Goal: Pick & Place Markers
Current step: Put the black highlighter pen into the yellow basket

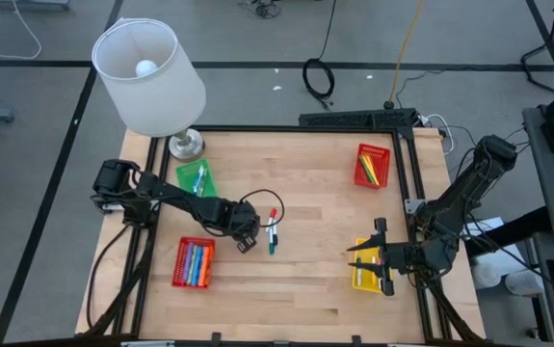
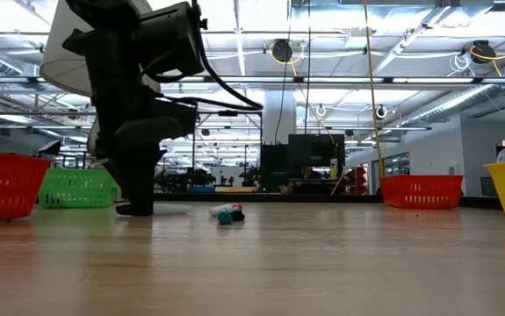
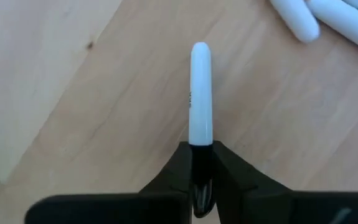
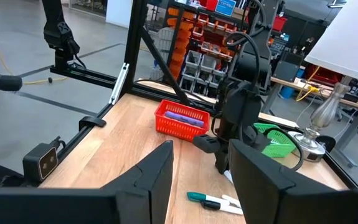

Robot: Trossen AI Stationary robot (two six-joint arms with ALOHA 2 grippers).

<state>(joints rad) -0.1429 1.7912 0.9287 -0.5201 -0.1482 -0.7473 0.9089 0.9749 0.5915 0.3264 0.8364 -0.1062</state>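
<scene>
The left gripper (image 1: 249, 238) sits low at mid-desk (image 1: 305, 289), its fingers (image 3: 182, 168) pinching a white marker (image 3: 200, 93) by one end, the barrel sticking out ahead over the wood. Three more markers (image 1: 273, 229) lie just beside it, one red-capped, one green, one black. So the step in hand is the pick, with the grip made and the lift not yet begun. Next, by my reading, comes a straight lift and a carry to the right gripper; the red basket (image 1: 194, 262) is near, the green basket (image 1: 194, 179) behind. The right gripper (image 1: 381, 255) waits above the yellow basket (image 1: 357, 278), fingers spread with nothing between them.
</scene>
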